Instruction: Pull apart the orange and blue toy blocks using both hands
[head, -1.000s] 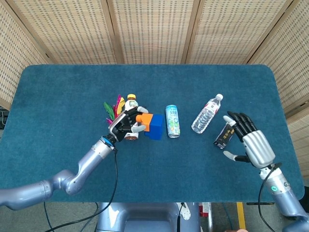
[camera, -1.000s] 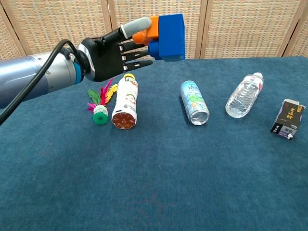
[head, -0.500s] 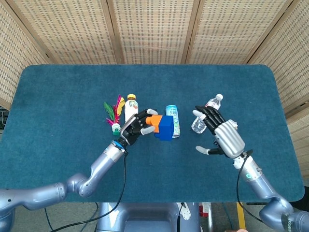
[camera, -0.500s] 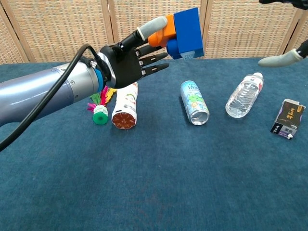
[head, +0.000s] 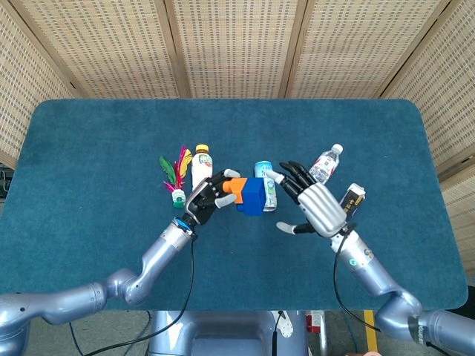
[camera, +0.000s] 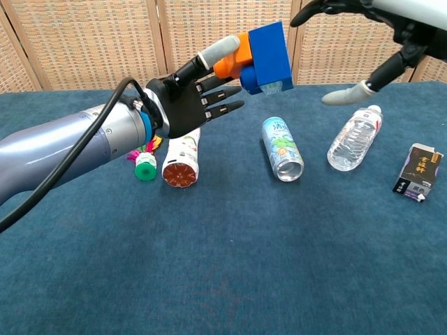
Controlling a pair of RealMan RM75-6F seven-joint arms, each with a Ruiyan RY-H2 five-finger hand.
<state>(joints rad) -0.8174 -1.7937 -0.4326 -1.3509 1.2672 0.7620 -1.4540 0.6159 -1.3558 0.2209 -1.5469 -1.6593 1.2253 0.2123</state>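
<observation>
The orange block (head: 234, 187) (camera: 232, 59) and the blue block (head: 253, 196) (camera: 268, 47) are joined and held up in the air over the table. My left hand (head: 208, 199) (camera: 187, 101) pinches the orange end, its other fingers stretched out. My right hand (head: 312, 205) (camera: 377, 28) hovers open just to the right of the blue block, fingers spread towards it, not touching it. In the chest view only part of the right hand shows at the top right.
On the blue table (head: 89, 148) lie a feathered shuttlecock (camera: 145, 157), a drink bottle (camera: 181, 153), a can (camera: 282, 148), a clear water bottle (camera: 353, 139) and a small dark carton (camera: 418, 172).
My right hand has swept left from the carton towards the blue block. My left hand has carried the joined blocks slightly right and tilted them.
</observation>
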